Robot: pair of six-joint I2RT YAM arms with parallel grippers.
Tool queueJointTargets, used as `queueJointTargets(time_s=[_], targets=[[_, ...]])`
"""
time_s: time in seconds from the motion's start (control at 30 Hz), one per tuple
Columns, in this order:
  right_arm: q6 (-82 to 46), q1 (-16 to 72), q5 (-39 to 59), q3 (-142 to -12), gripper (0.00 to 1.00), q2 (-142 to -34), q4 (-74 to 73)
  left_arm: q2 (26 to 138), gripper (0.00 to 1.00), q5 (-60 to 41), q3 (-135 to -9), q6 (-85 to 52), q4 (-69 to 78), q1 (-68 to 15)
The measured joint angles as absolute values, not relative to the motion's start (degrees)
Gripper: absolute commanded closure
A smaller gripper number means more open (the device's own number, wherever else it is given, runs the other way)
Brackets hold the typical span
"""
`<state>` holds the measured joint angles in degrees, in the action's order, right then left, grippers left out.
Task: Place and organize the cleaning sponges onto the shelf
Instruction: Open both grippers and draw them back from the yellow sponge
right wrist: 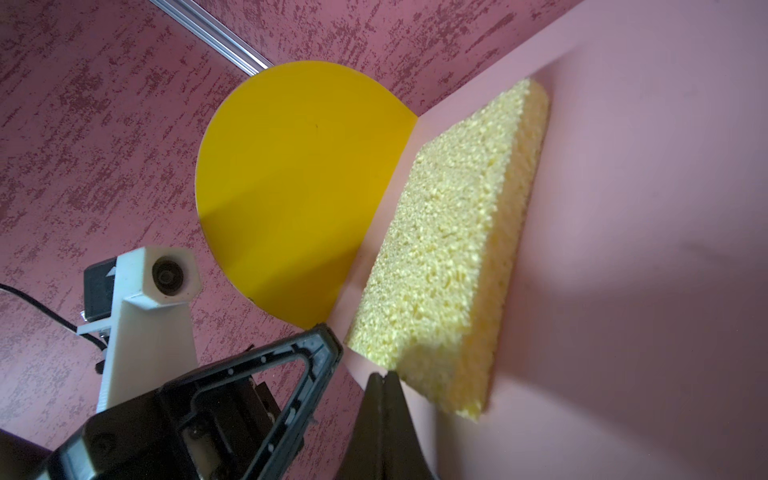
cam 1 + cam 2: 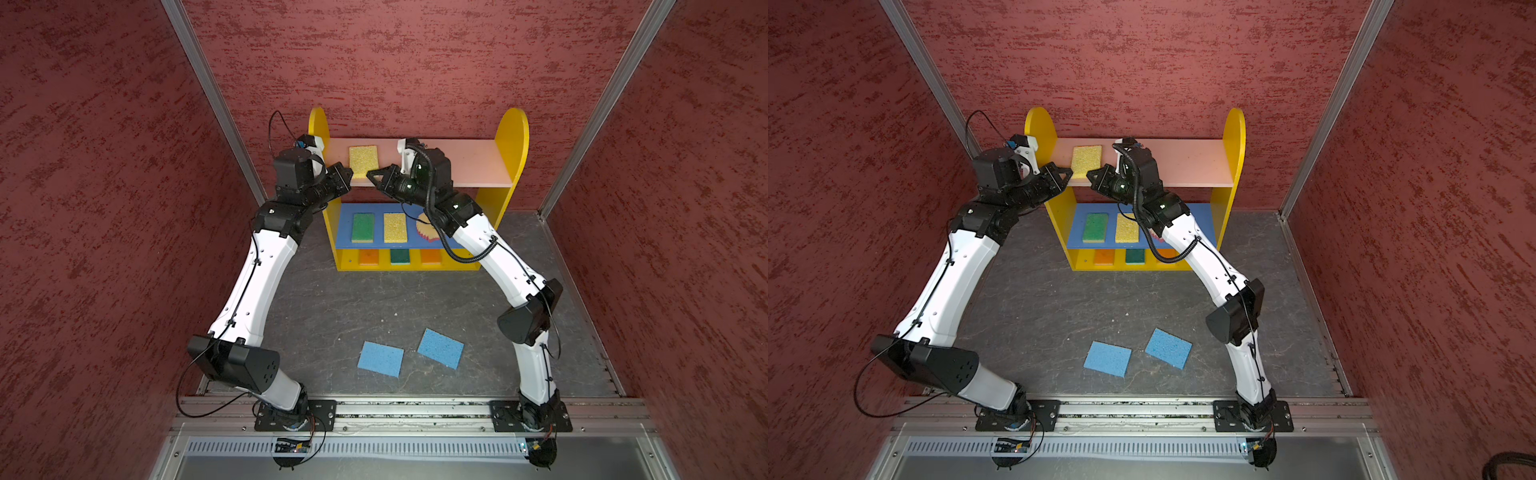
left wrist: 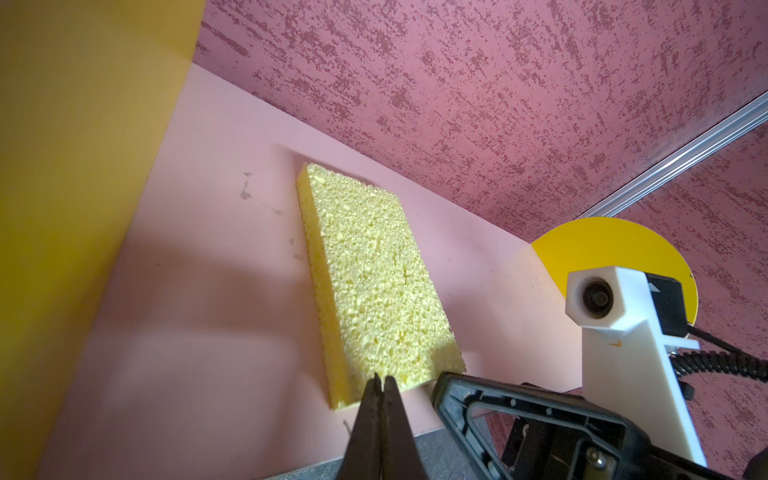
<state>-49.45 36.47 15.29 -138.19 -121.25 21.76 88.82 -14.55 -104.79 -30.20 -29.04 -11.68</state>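
Observation:
The shelf stands against the back wall. On its pink top board a yellow sponge lies flat near the left side panel. My left gripper is shut and empty, its tip at the sponge's near edge. My right gripper is also shut and empty, its tip at the near right corner of the same sponge. Two blue sponges lie on the floor in front.
The blue middle board holds a green sponge, a yellow sponge and a round sponge partly hidden by my right arm. In the bottom tier sit an orange sponge, a dark green one and another orange one. Red walls close in three sides.

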Motion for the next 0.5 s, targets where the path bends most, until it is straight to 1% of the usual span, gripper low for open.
queueJointTargets(time_s=[0.13, 0.5], targets=[[-50.30, 36.38, 16.10, -140.66, 1.00, -123.04, 21.54, 88.82, 1.00, -14.52, -104.79, -30.22, -29.06, -11.68], [-49.58, 36.40, 16.73, -140.97, 1.00, -123.22, 21.85, 88.77, 1.00, -14.52, -104.81, -30.20, -29.08, -12.82]])
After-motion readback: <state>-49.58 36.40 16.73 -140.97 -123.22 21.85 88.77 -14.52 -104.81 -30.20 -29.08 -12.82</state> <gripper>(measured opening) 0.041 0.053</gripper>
